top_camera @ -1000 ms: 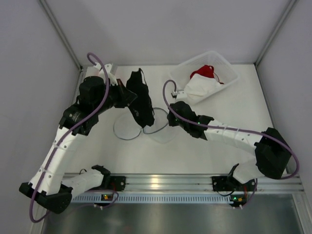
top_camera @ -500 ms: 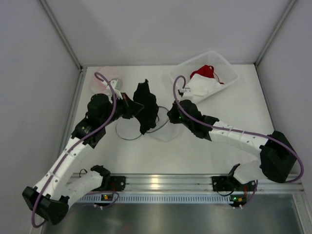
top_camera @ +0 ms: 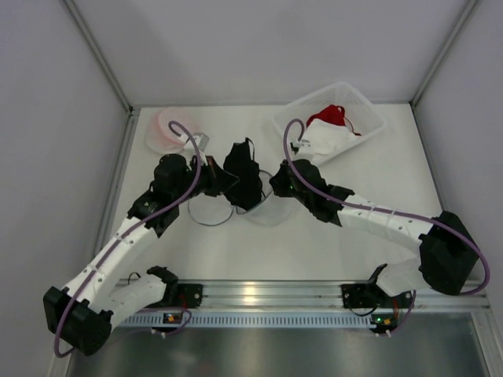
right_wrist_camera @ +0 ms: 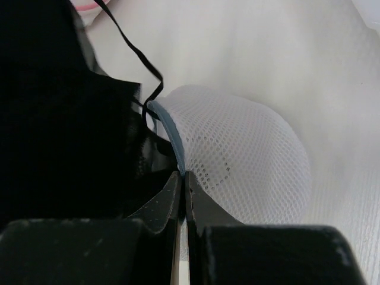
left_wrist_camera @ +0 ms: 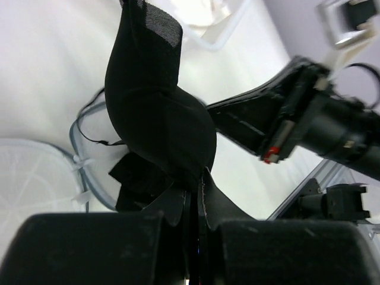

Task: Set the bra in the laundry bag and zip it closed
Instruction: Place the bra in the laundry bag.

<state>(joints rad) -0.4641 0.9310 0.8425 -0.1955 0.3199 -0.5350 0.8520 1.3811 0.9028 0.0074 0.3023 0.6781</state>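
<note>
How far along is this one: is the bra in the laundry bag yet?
Done: the left gripper is shut on the black bra, and the right gripper pinches the mesh laundry bag at its rim. In hand: the bra hangs at the bag's mouth, mostly outside it. Left: push it in, release it, zip the bag closed.

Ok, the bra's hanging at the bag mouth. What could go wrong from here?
1. A thin strap crosses the blue rim of the laundry bag; if it ends up outside, it could foul the zip later.
2. The right jaws pinch only the rim's edge; the bra, if lowered hard by the left jaws, might pull it free and let the mouth collapse.
</note>
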